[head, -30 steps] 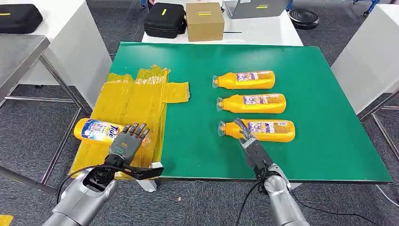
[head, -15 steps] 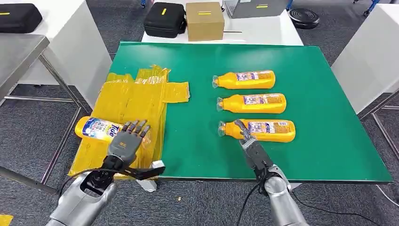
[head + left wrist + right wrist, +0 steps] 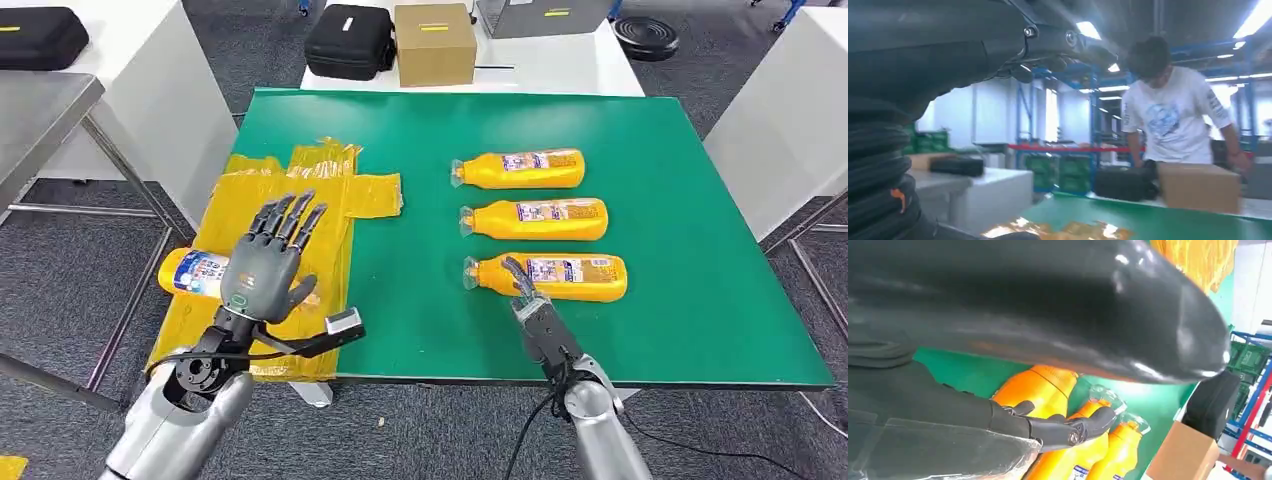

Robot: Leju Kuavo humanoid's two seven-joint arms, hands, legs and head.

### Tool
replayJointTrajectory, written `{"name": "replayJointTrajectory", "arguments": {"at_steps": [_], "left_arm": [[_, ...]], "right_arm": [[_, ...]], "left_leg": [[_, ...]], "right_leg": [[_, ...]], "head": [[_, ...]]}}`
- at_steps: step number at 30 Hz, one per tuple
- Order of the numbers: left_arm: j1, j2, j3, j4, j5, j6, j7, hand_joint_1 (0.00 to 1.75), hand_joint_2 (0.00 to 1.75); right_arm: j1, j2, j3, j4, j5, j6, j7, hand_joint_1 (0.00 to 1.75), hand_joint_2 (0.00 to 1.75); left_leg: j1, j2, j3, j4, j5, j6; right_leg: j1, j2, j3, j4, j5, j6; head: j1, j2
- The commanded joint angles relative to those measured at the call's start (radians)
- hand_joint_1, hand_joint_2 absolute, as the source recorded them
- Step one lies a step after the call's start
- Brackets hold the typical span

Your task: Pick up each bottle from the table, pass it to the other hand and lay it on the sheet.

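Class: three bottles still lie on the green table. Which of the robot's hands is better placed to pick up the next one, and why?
Right. The right hand is already above the nearest bottle, fingers over its neck. The left hand is raised, open, above the yellow sheet.

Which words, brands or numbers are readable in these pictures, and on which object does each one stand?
"Tide": on the label of the bottle on the sheet, partly hidden by the left hand.
Labels on the three bottles on the green table: too small to read.
Print on the person's white shirt: blurred, unreadable.
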Motion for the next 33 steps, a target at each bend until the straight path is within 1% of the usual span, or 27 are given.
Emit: {"name": "replayJointTrajectory", "arguments": {"at_steps": [1, 2, 3, 4, 5, 6, 7, 8, 9, 11, 12, 15, 16, 17, 19, 20, 22, 24, 25, 28, 29, 30, 31, 33], "left_arm": [[-0.010, -0.021, -0.006, 0.024, 0.028, -0.014, -0.023, 0.00, 1.75], [-0.008, -0.022, -0.008, 0.023, 0.047, -0.009, -0.035, 0.00, 1.75], [-0.004, -0.023, -0.016, 0.028, 0.121, -0.026, -0.087, 0.00, 1.75], [0.010, -0.040, -0.012, 0.041, 0.311, -0.063, -0.190, 0.00, 1.75], [0.013, -0.045, -0.015, 0.056, 0.407, -0.077, -0.247, 0.00, 1.75], [0.021, -0.063, 0.001, 0.083, 0.579, -0.136, -0.305, 0.00, 1.75], [0.026, -0.072, 0.004, 0.117, 0.677, -0.139, -0.362, 0.00, 1.75], [0.040, -0.101, 0.036, 0.140, 0.794, -0.153, -0.396, 0.00, 1.75], [0.045, -0.111, 0.046, 0.163, 0.847, -0.158, -0.405, 0.00, 1.75], [0.046, -0.112, 0.043, 0.173, 0.851, -0.152, -0.412, 0.00, 1.75], [0.066, -0.154, 0.100, 0.183, 0.971, -0.159, -0.436, 0.00, 1.75], [0.074, -0.203, 0.157, 0.247, 1.132, -0.153, -0.459, 0.00, 1.75], [0.073, -0.210, 0.162, 0.262, 1.133, -0.120, -0.478, 0.00, 1.75], [0.072, -0.225, 0.176, 0.281, 1.171, -0.112, -0.485, 0.00, 1.75], [0.060, -0.227, 0.165, 0.312, 1.161, -0.068, -0.501, 0.00, 1.75], [0.058, -0.237, 0.179, 0.329, 1.207, -0.076, -0.500, 0.00, 1.75], [0.055, -0.227, 0.160, 0.339, 1.178, -0.010, -0.525, 0.00, 1.75], [0.056, -0.225, 0.159, 0.336, 1.178, -0.011, -0.525, 0.00, 1.75], [0.056, -0.225, 0.159, 0.336, 1.178, -0.011, -0.525, 0.00, 1.75], [0.060, -0.225, 0.160, 0.324, 1.181, -0.007, -0.521, 0.00, 1.75], [0.060, -0.225, 0.160, 0.324, 1.181, -0.007, -0.521, 0.00, 1.75], [0.066, -0.231, 0.169, 0.317, 1.198, -0.008, -0.516, 0.00, 1.75], [0.071, -0.231, 0.167, 0.312, 1.206, -0.007, -0.517, 0.00, 1.75], [0.074, -0.235, 0.169, 0.307, 1.200, 0.014, -0.519, 0.00, 1.75]], "right_arm": [[-0.012, 0.002, -0.014, -0.002, -0.001, 0.007, 0.005, 0.00, 0.00], [-0.009, 0.002, -0.015, -0.007, -0.002, 0.006, 0.004, 0.00, 0.00], [-0.005, 0.000, -0.012, -0.015, -0.004, 0.009, 0.001, 0.00, 0.00], [0.004, -0.004, -0.007, -0.036, -0.001, 0.006, 0.000, 0.00, 0.00], [0.010, -0.011, 0.003, -0.051, 0.003, 0.010, -0.006, 0.00, 0.00], [0.012, -0.022, 0.019, -0.067, 0.011, 0.017, -0.014, 0.00, 0.00], [0.006, -0.029, 0.034, -0.088, 0.024, 0.019, -0.013, 0.00, 0.00], [-0.007, -0.040, 0.056, -0.102, 0.050, 0.021, -0.009, 0.00, 0.00], [-0.018, -0.042, 0.063, -0.114, 0.061, 0.017, 0.003, 0.00, 1.75], [-0.024, -0.041, 0.065, -0.121, 0.061, 0.019, 0.016, 0.00, 1.75], [-0.041, -0.052, 0.084, -0.128, 0.097, 0.005, 0.028, 0.00, 1.75], [-0.094, -0.082, 0.106, -0.145, 0.166, -0.042, 0.079, 0.00, 1.75], [-0.109, -0.091, 0.104, -0.149, 0.176, -0.053, 0.096, 0.00, 1.75], [-0.133, -0.118, 0.113, -0.145, 0.201, -0.061, 0.120, 0.00, 1.75], [-0.171, -0.158, 0.112, -0.113, 0.201, -0.066, 0.132, 0.00, 1.75], [-0.204, -0.188, 0.115, -0.076, 0.207, -0.071, 0.130, 0.00, 1.75], [-0.271, -0.218, 0.124, -0.001, 0.213, -0.074, 0.126, 0.00, 1.75], [-0.280, -0.219, 0.125, 0.011, 0.213, -0.074, 0.123, 0.00, 1.75], [-0.280, -0.219, 0.125, 0.011, 0.213, -0.074, 0.123, 0.00, 1.75], [-0.283, -0.212, 0.134, 0.020, 0.215, -0.079, 0.117, 0.00, 1.75], [-0.283, -0.212, 0.134, 0.020, 0.215, -0.079, 0.117, 0.00, 1.75], [-0.294, -0.213, 0.138, 0.032, 0.220, -0.090, 0.118, 0.00, 1.75], [-0.315, -0.216, 0.145, 0.056, 0.224, -0.094, 0.122, 0.00, 1.75], [-0.354, -0.234, 0.153, 0.104, 0.243, -0.095, 0.141, 0.00, 1.75]], "left_leg": [[0.001, 0.000, 0.002, 0.000, -0.001, -0.001], [0.002, 0.001, 0.005, 0.001, -0.003, -0.002], [0.001, 0.000, 0.003, 0.000, -0.001, -0.001], [0.002, 0.000, 0.005, 0.000, -0.003, -0.002], [0.001, 0.000, 0.003, 0.000, -0.002, -0.002], [0.001, -0.001, 0.003, -0.001, -0.001, -0.001], [0.001, -0.001, 0.006, 0.000, -0.003, -0.002], [0.000, 0.000, 0.003, -0.001, -0.002, -0.001], [0.001, 0.001, 0.005, 0.000, -0.003, -0.002], [0.000, 0.002, 0.001, -0.001, -0.001, -0.001], [-0.001, 0.001, 0.001, -0.001, -0.001, -0.001], [0.000, 0.003, 0.003, 0.001, -0.003, -0.002], [0.000, 0.003, 0.002, 0.000, -0.002, -0.001], [-0.001, 0.003, 0.001, 0.000, -0.002, -0.001], [0.000, 0.002, 0.002, 0.000, -0.002, -0.001], [-0.001, 0.001, 0.001, 0.000, -0.001, -0.001], [0.000, 0.001, 0.002, 0.001, -0.001, -0.001], [-0.001, 0.002, 0.000, 0.000, 0.000, 0.000], [0.000, 0.003, 0.003, 0.001, -0.002, -0.001], [0.000, 0.000, 0.001, 0.000, -0.001, 0.000], [0.001, 0.001, 0.005, 0.001, -0.003, -0.001], [0.000, 0.001, 0.002, 0.000, -0.001, -0.001], [0.001, 0.003, 0.005, 0.000, -0.003, -0.002], [0.000, 0.003, 0.002, 0.001, -0.001, -0.001]], "right_leg": [[0.001, 0.000, 0.002, 0.000, -0.001, -0.001], [0.002, 0.000, 0.005, 0.000, -0.003, -0.002], [0.001, 0.000, 0.003, 0.000, -0.001, -0.001], [0.002, -0.001, 0.005, 0.000, -0.003, -0.002], [0.001, -0.001, 0.004, -0.001, -0.002, -0.001], [0.001, -0.001, 0.004, -0.001, -0.002, -0.001], [0.001, -0.001, 0.006, -0.001, -0.003, -0.002], [0.000, -0.001, 0.004, -0.001, -0.002, -0.001], [0.001, 0.000, 0.006, -0.001, -0.003, -0.002], [0.000, 0.001, 0.002, 0.000, -0.001, -0.001], [-0.001, 0.001, 0.001, 0.000, -0.001, -0.001], [0.001, 0.002, 0.004, 0.000, -0.002, -0.002], [0.000, 0.002, 0.002, 0.000, -0.001, -0.001], [-0.001, 0.002, 0.001, 0.000, -0.001, -0.001], [0.000, 0.001, 0.002, 0.000, -0.001, -0.001], [0.000, 0.000, 0.001, 0.000, 0.000, -0.001], [0.000, 0.001, 0.003, 0.000, -0.001, -0.001], [-0.001, 0.002, 0.001, 0.000, 0.000, 0.000], [0.000, 0.003, 0.004, 0.000, -0.001, -0.001], [0.000, 0.000, 0.002, -0.001, 0.000, 0.000], [0.001, 0.000, 0.006, -0.001, -0.002, -0.002], [0.000, 0.001, 0.003, -0.001, 0.000, -0.001], [0.001, 0.002, 0.006, -0.001, -0.002, -0.002], [0.000, 0.002, 0.002, 0.000, 0.000, -0.001]], "head": [[0.000, 0.000], [0.000, 0.000], [0.000, 0.000], [0.000, 0.000], [0.000, 0.000], [0.000, 0.000], [0.000, 0.000], [0.000, 0.000], [0.000, 0.000], [0.000, 0.000], [0.000, 0.000], [0.000, 0.000], [0.000, 0.000], [0.000, 0.000], [0.000, 0.000], [0.000, 0.000], [0.000, 0.000], [0.000, 0.000], [0.000, 0.000], [0.000, 0.000], [0.000, 0.000], [0.000, 0.000], [0.000, 0.000], [0.000, 0.000]]}}
